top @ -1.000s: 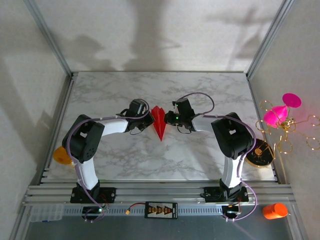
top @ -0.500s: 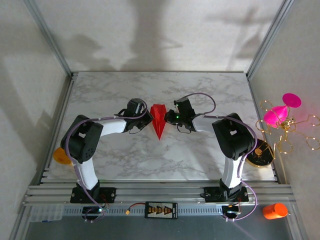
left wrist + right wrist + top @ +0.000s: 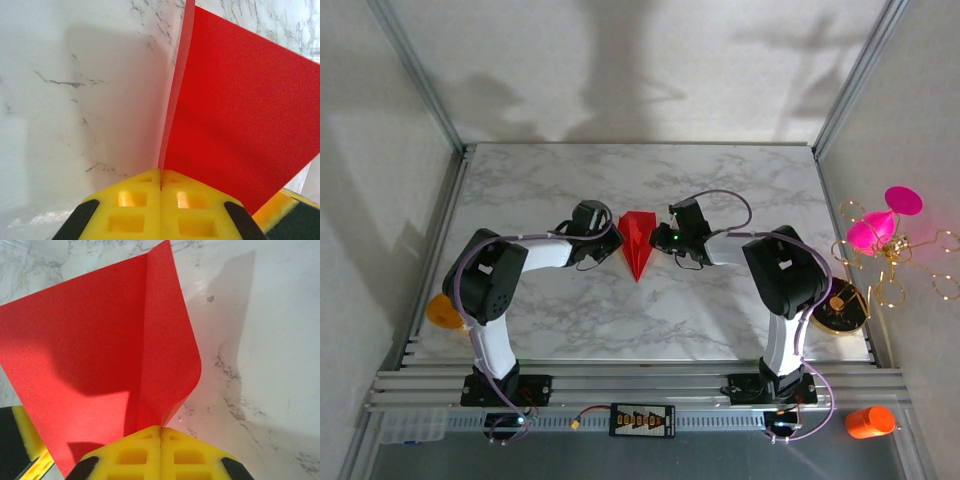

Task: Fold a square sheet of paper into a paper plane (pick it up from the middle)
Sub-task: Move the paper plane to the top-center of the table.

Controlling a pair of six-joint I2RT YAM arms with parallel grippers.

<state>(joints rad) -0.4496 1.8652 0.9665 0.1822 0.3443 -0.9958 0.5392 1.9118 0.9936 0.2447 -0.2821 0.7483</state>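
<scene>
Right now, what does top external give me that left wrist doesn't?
Top external adds both arms, the right gripper at the right side of the paper plane, the plane's whole dart outline, and the magenta ornament and orange bottle off the marble. Left wrist adds the close-up: the left gripper, yellow pads shut on the paper's edge. Both share the red paper and the marble table.

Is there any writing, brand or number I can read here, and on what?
None can be read.
The black box on the near rail bears small orange marks, too small to read.
The red paper and the orange bottle show no print.
</scene>
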